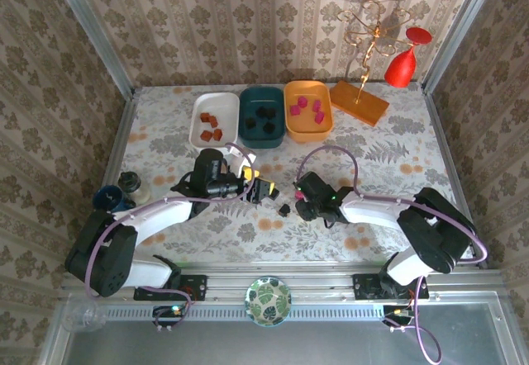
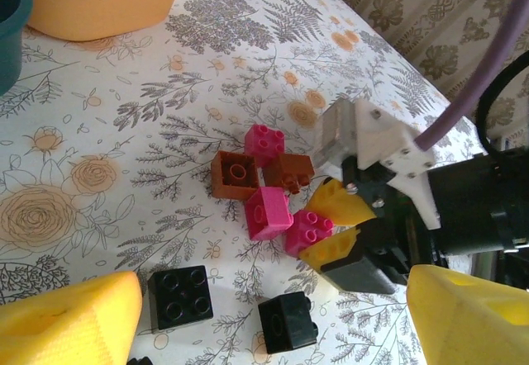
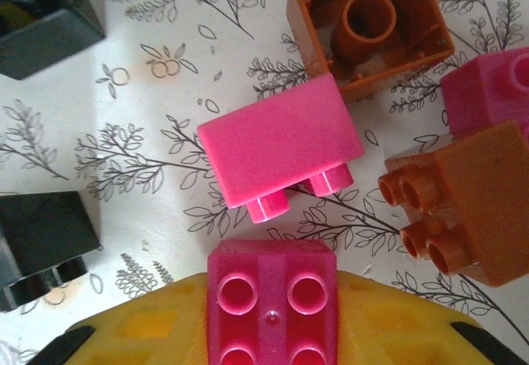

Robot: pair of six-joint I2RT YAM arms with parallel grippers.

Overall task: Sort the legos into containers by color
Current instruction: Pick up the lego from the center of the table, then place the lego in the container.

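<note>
My right gripper (image 3: 273,319) is shut on a magenta-pink lego (image 3: 273,299), its yellow fingers (image 3: 397,332) pressed on both sides of it just above the table. In the left wrist view that right gripper (image 2: 331,233) holds the pink lego (image 2: 307,229) at the edge of a small pile: pink (image 2: 267,212), pink (image 2: 264,144), brown (image 2: 234,175) and brown (image 2: 289,171) legos. Two black legos (image 2: 180,297) lie between the wide-apart yellow fingers of my left gripper (image 2: 273,295), which is open and holds nothing. The white (image 1: 215,119), teal (image 1: 263,116) and orange (image 1: 307,109) containers stand at the back.
The white tub holds brown legos, the teal one black, the orange one pink. An orange board with a gold wire stand (image 1: 360,101) and a red glass (image 1: 400,66) are at the back right. Small jars (image 1: 124,187) stand at the left, a patterned dish (image 1: 268,301) at the near edge.
</note>
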